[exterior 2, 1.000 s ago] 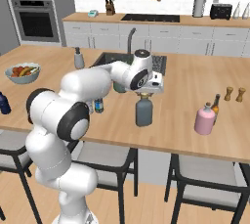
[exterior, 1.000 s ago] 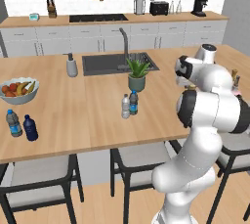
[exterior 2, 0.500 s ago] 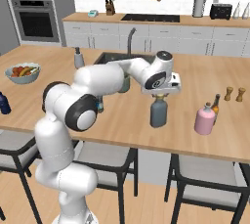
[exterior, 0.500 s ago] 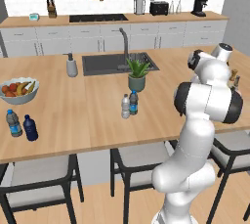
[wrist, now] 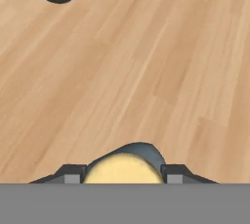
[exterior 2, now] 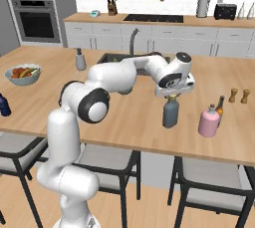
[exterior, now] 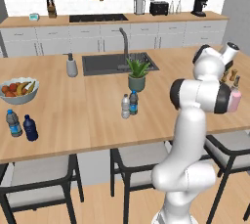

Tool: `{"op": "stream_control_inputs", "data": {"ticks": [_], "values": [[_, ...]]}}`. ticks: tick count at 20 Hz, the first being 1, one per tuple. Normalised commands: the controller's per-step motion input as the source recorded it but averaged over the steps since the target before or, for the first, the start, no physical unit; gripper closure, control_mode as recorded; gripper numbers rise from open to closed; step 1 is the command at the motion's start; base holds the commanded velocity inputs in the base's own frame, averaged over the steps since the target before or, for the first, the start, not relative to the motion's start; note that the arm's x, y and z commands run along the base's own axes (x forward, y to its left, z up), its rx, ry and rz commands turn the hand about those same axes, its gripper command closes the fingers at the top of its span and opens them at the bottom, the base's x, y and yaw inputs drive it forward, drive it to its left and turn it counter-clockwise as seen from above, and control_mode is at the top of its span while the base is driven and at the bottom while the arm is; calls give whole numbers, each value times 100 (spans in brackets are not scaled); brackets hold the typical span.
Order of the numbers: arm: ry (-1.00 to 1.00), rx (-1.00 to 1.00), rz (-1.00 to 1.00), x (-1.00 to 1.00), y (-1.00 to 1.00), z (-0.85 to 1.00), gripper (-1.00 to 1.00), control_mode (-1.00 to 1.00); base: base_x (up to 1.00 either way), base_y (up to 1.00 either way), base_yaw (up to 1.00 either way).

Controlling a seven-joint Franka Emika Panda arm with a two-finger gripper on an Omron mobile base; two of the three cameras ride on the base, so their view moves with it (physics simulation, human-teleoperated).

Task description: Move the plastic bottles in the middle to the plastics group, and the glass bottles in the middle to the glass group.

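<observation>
Kitchen tabletop (exterior 2: 124,117): hand (exterior 2: 172,91) clamped on grey glass bottle (exterior 2: 170,113), carried rightward, now near pink bottle (exterior 2: 208,121) at 3 o'clock.

The slate-grey glass bottle (exterior 2: 170,113) has a tan cap (wrist: 124,169), which looks pale yellow from above. The round-bodied bottle (exterior 2: 208,121) is pink. The wooden counter (exterior 2: 124,107) is light brown with a plank grain. The two small water bottles (exterior: 129,104) are one whitish, one blue-labelled. The solid small bottle (exterior: 30,127) is dark navy.
</observation>
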Motion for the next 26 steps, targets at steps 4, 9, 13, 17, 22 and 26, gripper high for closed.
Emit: {"op": "stream_control_inputs", "data": {"ticks": [4, 9, 13, 17, 22, 26], "values": [[0, 0, 16, 30, -37, 0, 100, -100, 0, 0, 0], [-1, 0, 17, 10, -40, -7, 100, -100, 0, 0, 0], [-1, 0, 17, 0, -44, -3, 100, -100, 0, 0, 0], [-1, 0, 17, 0, -27, -3, 100, -100, 0, 0, 0], [-8, -5, 22, 0, 10, -34, 100, -100, 0, 0, 0], [-15, -8, 23, 0, 10, -28, 100, -100, 0, 0, 0]]}}
